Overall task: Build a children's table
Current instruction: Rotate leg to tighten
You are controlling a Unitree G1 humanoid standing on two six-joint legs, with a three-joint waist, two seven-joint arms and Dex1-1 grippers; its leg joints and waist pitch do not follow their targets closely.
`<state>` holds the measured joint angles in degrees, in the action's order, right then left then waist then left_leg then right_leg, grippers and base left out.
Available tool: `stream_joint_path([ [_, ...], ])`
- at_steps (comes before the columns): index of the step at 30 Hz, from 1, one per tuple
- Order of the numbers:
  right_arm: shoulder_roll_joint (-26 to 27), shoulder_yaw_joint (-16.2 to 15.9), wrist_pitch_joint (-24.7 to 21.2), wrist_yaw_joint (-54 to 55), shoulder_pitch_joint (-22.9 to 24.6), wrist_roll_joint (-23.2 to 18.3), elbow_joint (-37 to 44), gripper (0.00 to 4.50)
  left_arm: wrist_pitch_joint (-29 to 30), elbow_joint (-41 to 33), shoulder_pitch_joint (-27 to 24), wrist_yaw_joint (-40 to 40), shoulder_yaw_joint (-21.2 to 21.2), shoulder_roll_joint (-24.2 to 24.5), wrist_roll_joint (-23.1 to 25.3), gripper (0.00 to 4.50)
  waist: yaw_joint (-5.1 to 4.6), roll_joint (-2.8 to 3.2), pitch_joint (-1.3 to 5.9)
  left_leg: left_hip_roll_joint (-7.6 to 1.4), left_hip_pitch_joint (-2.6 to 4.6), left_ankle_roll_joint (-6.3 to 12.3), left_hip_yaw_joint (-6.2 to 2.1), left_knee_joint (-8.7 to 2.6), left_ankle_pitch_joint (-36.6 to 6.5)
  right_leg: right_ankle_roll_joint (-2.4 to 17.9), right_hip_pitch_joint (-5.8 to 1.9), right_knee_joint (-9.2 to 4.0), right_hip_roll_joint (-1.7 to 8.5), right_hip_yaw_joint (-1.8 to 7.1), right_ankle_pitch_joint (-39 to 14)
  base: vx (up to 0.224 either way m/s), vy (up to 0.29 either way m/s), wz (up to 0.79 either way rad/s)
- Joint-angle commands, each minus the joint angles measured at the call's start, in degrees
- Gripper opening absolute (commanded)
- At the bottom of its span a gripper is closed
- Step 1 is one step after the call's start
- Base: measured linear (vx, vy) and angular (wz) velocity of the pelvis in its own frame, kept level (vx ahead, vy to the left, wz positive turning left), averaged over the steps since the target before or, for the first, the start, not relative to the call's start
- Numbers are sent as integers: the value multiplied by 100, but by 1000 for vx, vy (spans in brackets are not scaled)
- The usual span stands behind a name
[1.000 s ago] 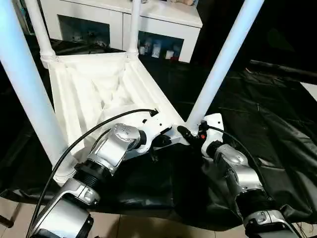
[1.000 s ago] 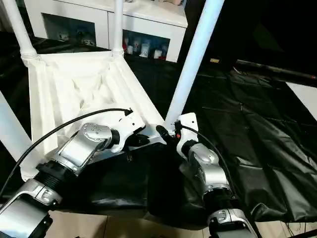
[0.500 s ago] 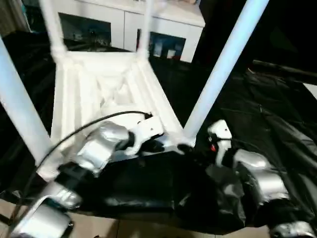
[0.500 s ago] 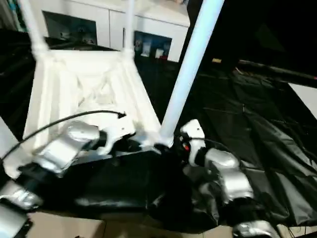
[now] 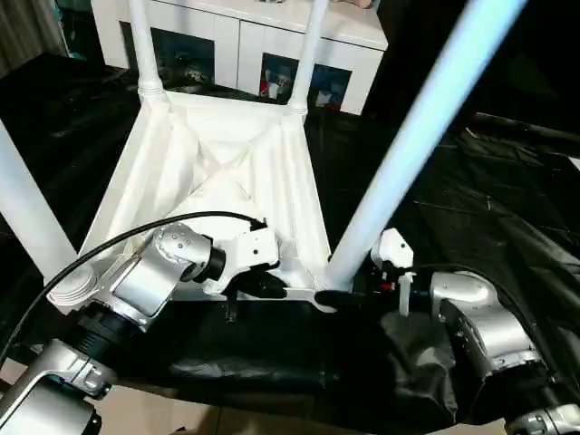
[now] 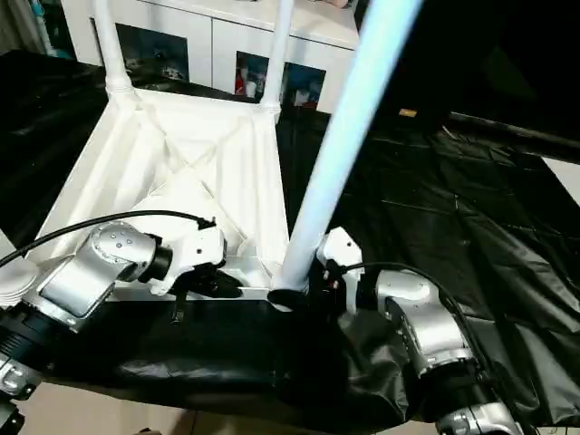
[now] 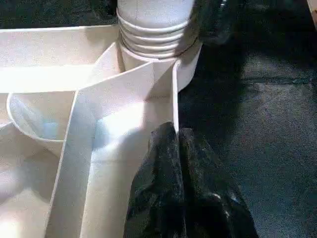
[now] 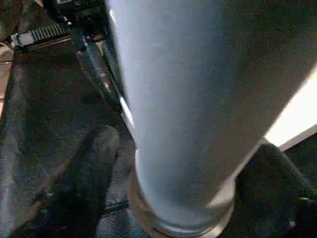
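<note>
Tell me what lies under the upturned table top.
Under the table top lies a black plastic sheet, spread past its edges on every side. What the sheet rests on beneath the top is covered; bare floor shows at the near edge.

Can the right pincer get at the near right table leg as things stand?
Probably yes: the right pincer already straddles the leg just above its corner socket, one finger on either side, nothing between.

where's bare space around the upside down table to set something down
Free: the black sheet right of the table, out past the right hand; also the strip of sheet between the table's far edge and the white cabinet. Crowded: the near right corner, where the left hand, right hand and a leg meet.
</note>
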<state>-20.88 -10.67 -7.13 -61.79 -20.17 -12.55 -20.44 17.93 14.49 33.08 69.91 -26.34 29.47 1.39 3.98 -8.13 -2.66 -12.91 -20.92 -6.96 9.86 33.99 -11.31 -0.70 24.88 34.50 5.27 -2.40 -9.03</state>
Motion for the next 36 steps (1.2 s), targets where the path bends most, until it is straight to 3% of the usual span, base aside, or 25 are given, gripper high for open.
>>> stream_joint_path([
  [1, -3, -148, 64, -143, -18, 139, -109, 325, 31, 61, -92, 90, -265, -70, 130, 0, 9, 92, 338, -11, 39, 108, 80, -427, -784, 1185, -350, -244, 153, 132, -765, 0, 0, 0],
  [8, -109, -304, 288, -161, -38, 377, -268, 267, 27, 44, -155, 137, -304, -24, 165, 0, 24, 105, 342, 1, 35, 115, 85, -417, -725, 1198, -364, -231, 148, 133, -682, 0, 0, 0],
  [13, -119, -315, 345, -176, -52, 406, -379, 256, 10, 108, -158, 123, -307, -49, 182, 0, 43, 88, 333, -6, 37, 86, 79, -420, -936, 1093, -348, -260, 156, 144, -1094, 0, 0, 0],
  [14, -106, -309, 370, -171, -51, 426, -426, 256, 1, 138, -158, 100, -311, -66, 197, 0, 44, 59, 324, -5, 33, 91, 82, -418, -935, 1081, -345, -267, 155, 144, -1119, 0, 0, 0],
  [15, -96, -301, 374, -155, -43, 430, -441, 255, 14, 143, -160, 84, -309, -82, 198, 0, 51, 73, 323, -4, 36, 88, 80, -418, -938, 1067, -341, -265, 156, 146, -1155, 0, 0, 0],
  [18, -17, -241, 386, -4, -2, 411, -536, 254, 184, 183, -137, -105, -241, -214, 193, 0, 58, 34, 303, -7, 31, 86, 77, -429, -996, 1020, -335, -283, 158, 144, -1320, 0, 0, 0],
  [21, 196, -47, 382, 441, -34, 356, -752, 254, 297, 329, -51, -372, -124, -386, 200, 0, 69, 50, 269, -8, 50, 28, 65, -458, -1356, 886, -302, -354, 166, 144, -1886, 0, 0, 0],
  [23, 565, 290, 281, 1200, -130, 247, -1060, 254, 453, 554, 98, -729, -2, -631, 231, 0, 36, 94, 219, 8, 101, -89, 29, -482, -2005, 670, -231, -461, 179, 130, -2838, 0, 0, 0],
  [25, 739, 405, 218, 1520, -181, 208, -1186, 254, 518, 689, 179, -894, 44, -763, 252, 0, -12, 53, 240, 14, 78, -160, -24, -488, -2145, 492, -254, -508, 199, 101, -3288, -25, -1, -1],
  [26, 815, 439, 196, 1663, -205, 206, -1244, 254, 537, 758, 218, -970, 53, -823, 273, 0, -23, 108, 255, 15, 84, -189, -45, -495, -2154, 465, -260, -505, 204, 89, -3313, -51, -1, -2],
  [27, 972, 497, 163, 1999, -269, 233, -1366, 254, 570, 921, 303, -1144, 54, -945, 339, 0, -95, 107, 254, 25, 81, -172, -50, -489, -2244, 425, -229, -536, 186, 78, -3338, 0, 0, 0],
  [28, 972, 497, 163, 1999, -269, 233, -1366, 254, 570, 921, 303, -1144, 54, -945, 339, 0, -101, 88, 251, 28, 83, -160, -52, -485, -2260, 406, -230, -560, 188, 70, -3378, 0, 0, 0],
  [30, 1414, 613, 64, 2885, -488, 329, -1654, 254, 688, 1382, 525, -1622, 52, -1282, 502, 0, -139, 158, 240, 36, 82, -167, -67, -490, -2324, 372, -207, -571, 185, 65, -3476, 0, 0, 0],
  [32, 1725, 722, 29, 3457, -673, 410, -1843, 254, 761, 1660, 652, -1821, 6, -1445, 628, 0, -188, 156, 236, 50, 79, -200, -83, -487, -2387, 347, -203, -593, 176, 37, -3566, 0, 0, 0],
  [34, 1922, 818, 17, 3730, -821, 383, -1960, 254, 786, 1806, 723, -1861, -71, -1488, 739, 0, -244, 181, 221, 48, 59, -181, -127, -512, -2526, 315, -233, -626, 199, -7, -3615, 0, 0, 0],
  [36, 1943, 827, 16, 3754, -839, 383, -1974, 254, 789, 1823, 731, -1863, -76, -1493, 748, 0, -263, 216, 223, 24, 17, -170, -165, -557, -2478, 421, -300, -601, 211, -46, -3281, 0, 0, 0],
])
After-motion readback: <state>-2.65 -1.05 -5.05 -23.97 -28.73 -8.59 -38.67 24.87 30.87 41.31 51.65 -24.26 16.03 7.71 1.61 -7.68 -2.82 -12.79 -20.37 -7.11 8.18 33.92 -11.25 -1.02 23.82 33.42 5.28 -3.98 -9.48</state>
